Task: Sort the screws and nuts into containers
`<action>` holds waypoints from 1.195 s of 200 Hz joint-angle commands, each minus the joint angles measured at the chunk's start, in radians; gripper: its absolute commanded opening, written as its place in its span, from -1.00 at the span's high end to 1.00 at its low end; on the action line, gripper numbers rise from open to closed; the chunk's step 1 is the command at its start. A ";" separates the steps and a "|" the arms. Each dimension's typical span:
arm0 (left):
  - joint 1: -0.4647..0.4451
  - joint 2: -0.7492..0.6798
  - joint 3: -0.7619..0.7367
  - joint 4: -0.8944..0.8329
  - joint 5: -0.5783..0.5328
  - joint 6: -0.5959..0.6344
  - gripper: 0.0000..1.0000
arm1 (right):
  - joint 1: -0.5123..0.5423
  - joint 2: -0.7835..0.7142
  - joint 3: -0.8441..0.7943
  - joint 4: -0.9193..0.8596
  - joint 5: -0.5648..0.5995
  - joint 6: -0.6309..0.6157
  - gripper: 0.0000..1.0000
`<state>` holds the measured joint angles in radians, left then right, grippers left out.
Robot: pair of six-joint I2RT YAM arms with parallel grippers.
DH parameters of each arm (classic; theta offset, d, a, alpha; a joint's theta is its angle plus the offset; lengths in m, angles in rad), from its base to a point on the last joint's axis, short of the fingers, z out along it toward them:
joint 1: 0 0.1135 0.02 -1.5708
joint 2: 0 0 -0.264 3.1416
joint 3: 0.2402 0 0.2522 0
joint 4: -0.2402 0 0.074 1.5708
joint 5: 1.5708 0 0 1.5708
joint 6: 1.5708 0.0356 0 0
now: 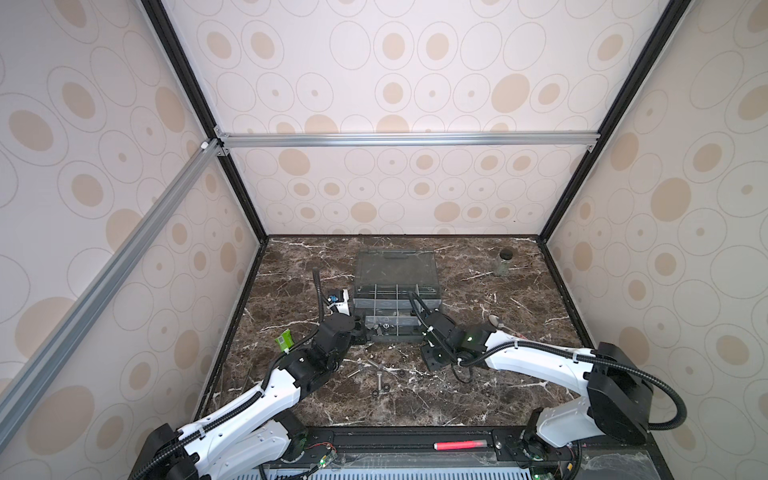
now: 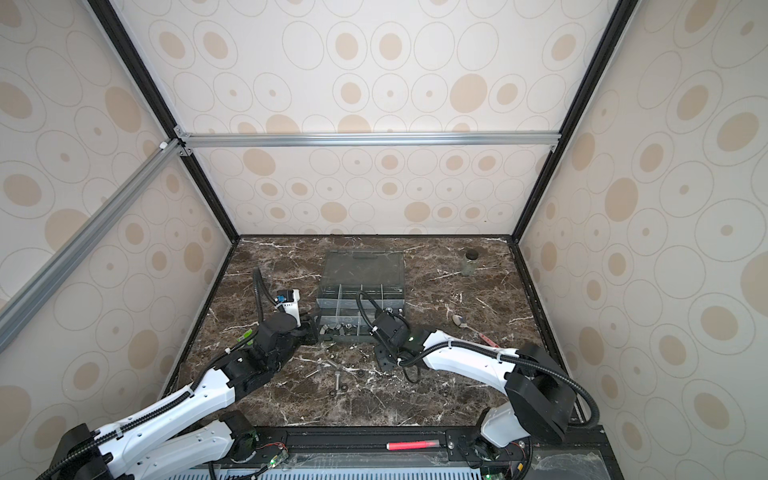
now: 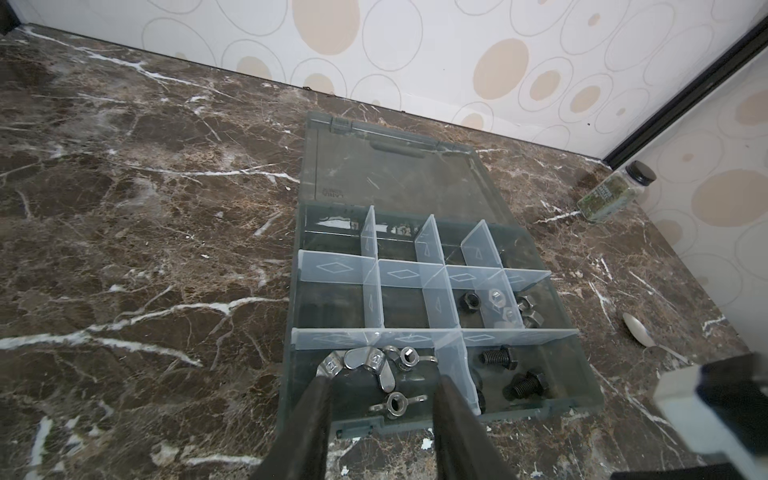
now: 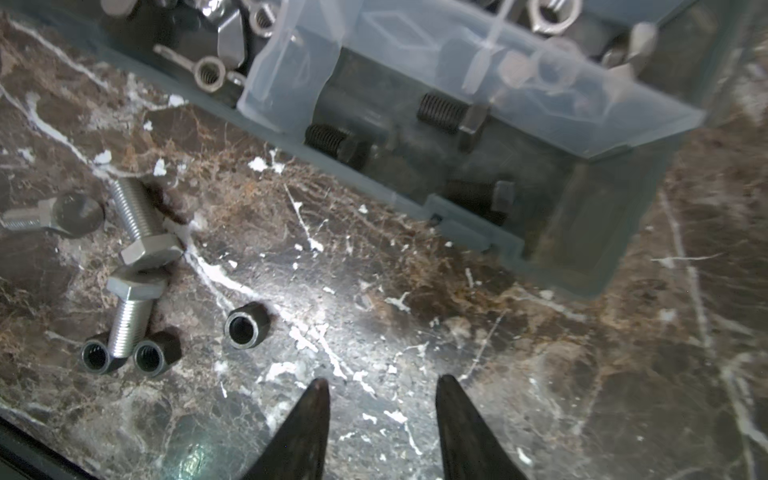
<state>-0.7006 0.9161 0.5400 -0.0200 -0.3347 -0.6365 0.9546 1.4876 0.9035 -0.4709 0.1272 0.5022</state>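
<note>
**Left gripper** (image 3: 383, 384): jaws apart, nothing clamped between them. The tips hang above the near corner compartment (image 3: 415, 386) of the organizer box (image 3: 365, 426), which holds the wing nuts (image 3: 370, 361). One wing nut looks close to a fingertip (image 3: 322, 386), but they do not touch. The next compartment along the front holds black bolts (image 3: 496, 357). The row behind holds hex nuts (image 3: 525, 309).

**Right gripper** (image 4: 382, 384): jaws apart and empty, over the bare marble tabletop (image 4: 415, 332), just in front of the box.

**Unsorted, on the marble beside the right gripper:**
- two silver hex bolts (image 4: 143, 224), lying head to head
- three black nuts (image 4: 245, 326)
- one wing-headed screw (image 4: 54, 216)

In both top views this cluster lies between the two arms, near the box front.

**Judgement:** the sorting is partly done. The step in hand looks like the next pick, most likely by the right gripper.
- The lone black nut stands apart from the rest and is the cleanest target. The other two flank a bolt shaft, so reaching for them would probably disturb it.
- Centre the jaws over the nut and come straight down so both tips land together. Close gently, since a small hard piece on polished stone can skid out sideways.
- Lift straight up before carrying it over the box wall.
- The left gripper should move clear first, so the arms do not crowd each other at the box.
</note>
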 commanded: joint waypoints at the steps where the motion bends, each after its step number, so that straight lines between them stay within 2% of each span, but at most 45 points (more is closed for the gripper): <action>1: 0.008 -0.035 -0.015 -0.001 -0.044 -0.045 0.18 | 0.049 0.058 0.049 0.004 -0.003 0.052 0.09; 45: 0.008 -0.068 -0.034 -0.004 -0.040 -0.063 0.18 | 0.106 0.172 0.133 -0.012 -0.014 0.072 0.09; 113: 0.008 -0.059 -0.043 0.008 -0.035 -0.074 0.18 | 0.131 0.263 0.220 -0.069 0.013 0.074 0.09; 239: 0.007 -0.047 -0.052 0.031 -0.018 -0.078 0.17 | 0.162 0.325 0.261 -0.085 0.034 0.082 0.09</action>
<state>-0.7002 0.8639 0.4892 -0.0143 -0.3454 -0.6945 1.1065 1.8019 1.1461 -0.5316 0.1383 0.5720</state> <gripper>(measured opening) 0.415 0.455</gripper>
